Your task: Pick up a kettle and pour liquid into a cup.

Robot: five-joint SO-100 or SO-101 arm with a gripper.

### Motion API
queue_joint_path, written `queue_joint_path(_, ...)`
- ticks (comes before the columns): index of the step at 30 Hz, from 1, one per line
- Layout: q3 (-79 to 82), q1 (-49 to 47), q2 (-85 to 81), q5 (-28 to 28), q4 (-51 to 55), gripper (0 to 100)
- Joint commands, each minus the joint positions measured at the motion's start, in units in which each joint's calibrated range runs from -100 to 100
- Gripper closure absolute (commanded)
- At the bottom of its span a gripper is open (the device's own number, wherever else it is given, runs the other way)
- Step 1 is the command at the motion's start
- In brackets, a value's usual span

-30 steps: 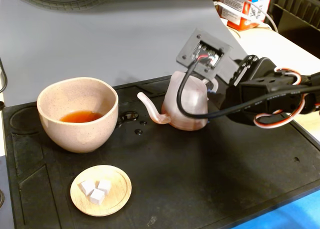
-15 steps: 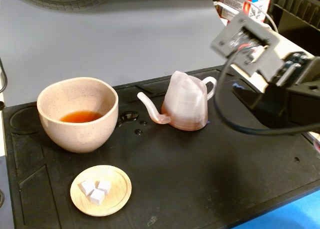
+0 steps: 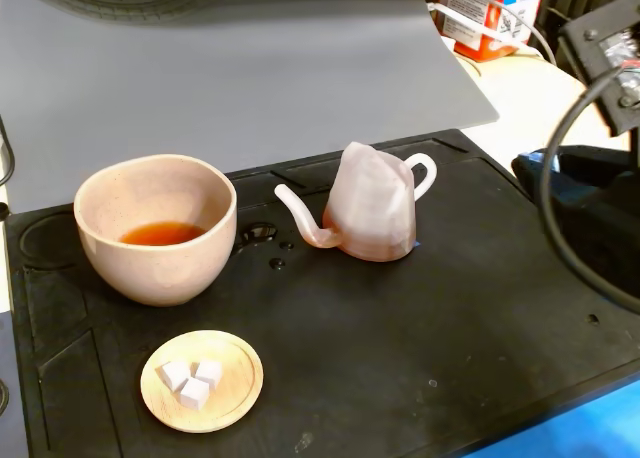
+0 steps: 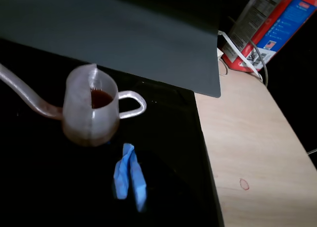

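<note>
Kettle (image 3: 372, 206) stands upright mid-mat (image 3: 420, 358), spout toward cup (image 3: 156, 228) at left edge, loop handle facing the gripper (image 4: 130, 180) just beside it; blue jaws probably closed, holding nothing.

Carton (image 4: 270, 26) off the mat at the back right: printed panels, too small to read.
Elsewhere: no legible text.

Open mat (image 3: 400, 338) right of the kettle (image 3: 372, 203); cup (image 3: 157, 228) and dish (image 3: 202, 380) leftward.
</note>
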Motion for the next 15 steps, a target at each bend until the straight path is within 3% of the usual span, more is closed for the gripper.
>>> queue_joint_path(1,2.87,0.17,-5.2,-2.1,-0.33,99)
queue_joint_path(7,5.32,4.89,-11.0,-4.73,-0.16,99)
queue_joint_path(15,6.04,5.27,-21.5,-10.03,10.99,99)
